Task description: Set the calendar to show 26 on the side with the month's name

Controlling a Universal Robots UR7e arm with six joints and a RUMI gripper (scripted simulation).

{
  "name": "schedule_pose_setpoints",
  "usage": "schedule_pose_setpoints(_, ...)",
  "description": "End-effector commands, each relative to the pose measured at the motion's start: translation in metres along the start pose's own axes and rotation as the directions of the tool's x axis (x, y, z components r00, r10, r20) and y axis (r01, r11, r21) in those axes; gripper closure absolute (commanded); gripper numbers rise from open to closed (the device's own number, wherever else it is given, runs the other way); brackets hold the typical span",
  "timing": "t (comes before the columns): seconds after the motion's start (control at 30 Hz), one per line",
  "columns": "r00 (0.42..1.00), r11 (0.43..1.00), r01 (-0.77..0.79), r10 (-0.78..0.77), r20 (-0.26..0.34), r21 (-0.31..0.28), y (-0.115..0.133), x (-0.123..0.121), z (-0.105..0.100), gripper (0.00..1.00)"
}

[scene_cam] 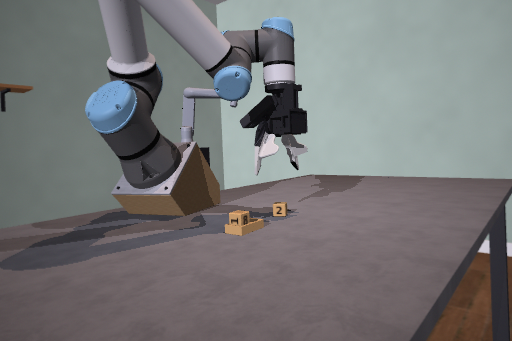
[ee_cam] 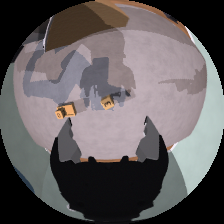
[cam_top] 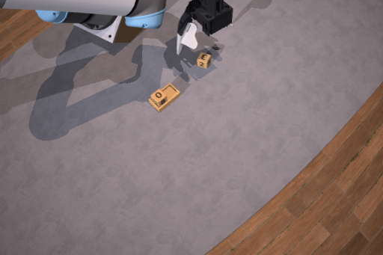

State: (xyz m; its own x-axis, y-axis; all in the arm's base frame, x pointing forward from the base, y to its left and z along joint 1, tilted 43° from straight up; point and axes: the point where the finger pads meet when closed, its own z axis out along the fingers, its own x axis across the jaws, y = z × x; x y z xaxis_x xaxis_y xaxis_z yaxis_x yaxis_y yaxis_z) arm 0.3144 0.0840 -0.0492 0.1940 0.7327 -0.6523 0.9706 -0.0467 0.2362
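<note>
A small wooden tray [cam_top: 167, 96] lies on the grey table and holds one wooden cube [cam_top: 158, 96] at its left end, with 0 on top. In the exterior view the tray [scene_cam: 244, 226] shows this cube [scene_cam: 238, 217] with dark marks on its front. A second cube [cam_top: 203, 60] lies loose on the table beyond the tray, with 3 on top and a 2 on its side; it shows 2 in the exterior view [scene_cam: 279, 209]. My gripper [scene_cam: 276, 157] hangs open and empty well above the loose cube. The wrist view shows the tray [ee_cam: 67, 111] and the loose cube [ee_cam: 107, 103] far below the fingers.
The robot base [scene_cam: 167, 184] stands on a wooden wedge behind the tray. The table's right edge [scene_cam: 465, 277] drops to a wooden floor.
</note>
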Motion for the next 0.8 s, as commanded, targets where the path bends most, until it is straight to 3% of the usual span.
schedule_pose_setpoints(0.0,0.988,0.988,0.154,-0.154,-0.009,-0.002,0.0009,-0.0002,-0.0013,0.0)
schedule_pose_setpoints(0.23,0.934,0.934,0.356,-0.356,-0.008,-0.004,0.0025,-0.0006,-0.0028,0.0)
schedule_pose_setpoints(0.77,0.885,0.885,0.465,-0.466,-0.008,-0.005,0.0038,-0.0008,-0.0036,0.0)
